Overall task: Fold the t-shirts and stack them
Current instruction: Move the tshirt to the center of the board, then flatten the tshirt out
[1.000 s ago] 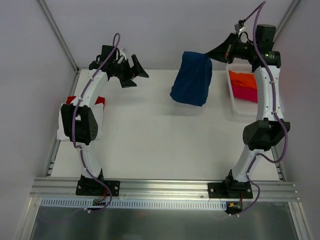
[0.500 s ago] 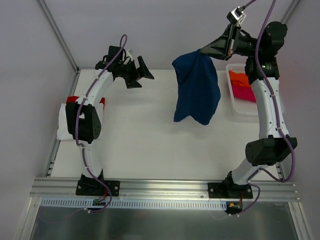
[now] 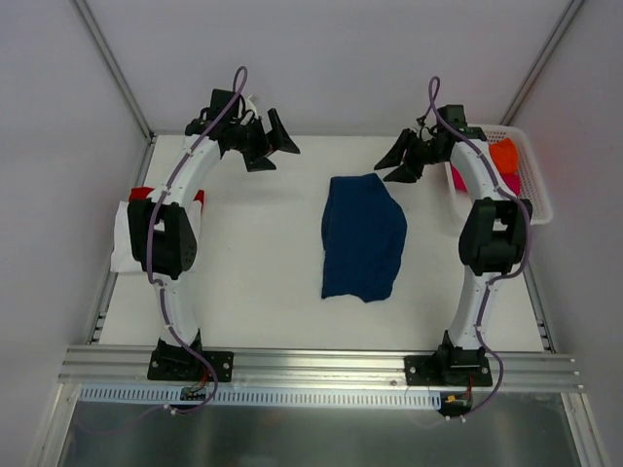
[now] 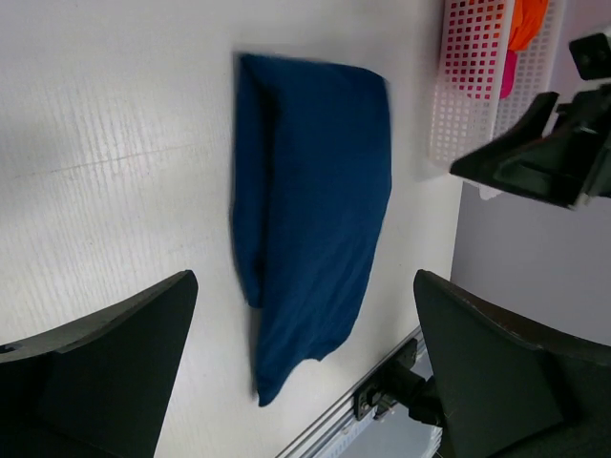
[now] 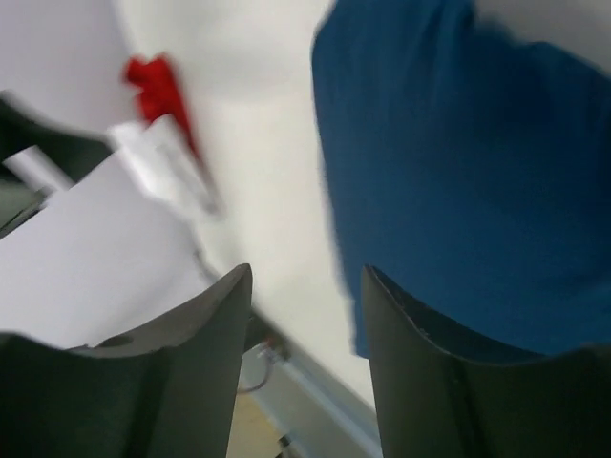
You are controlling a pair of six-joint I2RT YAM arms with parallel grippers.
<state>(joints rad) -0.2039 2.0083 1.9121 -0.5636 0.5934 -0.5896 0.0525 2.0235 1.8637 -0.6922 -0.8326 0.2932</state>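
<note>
Navy t-shirt [image 3: 362, 236] lies bunched mid-frame; your left gripper [image 3: 274, 146] gapes wide, right gripper [image 3: 399, 163] stands partly parted, both empty. Pinch the top corners and spread it flat before folding.

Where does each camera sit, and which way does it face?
Top external: above and behind the arms, facing down on the table; shows both arms, left gripper, right gripper.
Left wrist: on the left arm, facing across at the navy t-shirt and basket; own fingers below.
Right wrist: on the right arm, facing the navy t-shirt and red t-shirt; own fingers below.
Shared: all three show the navy t-shirt.
</note>
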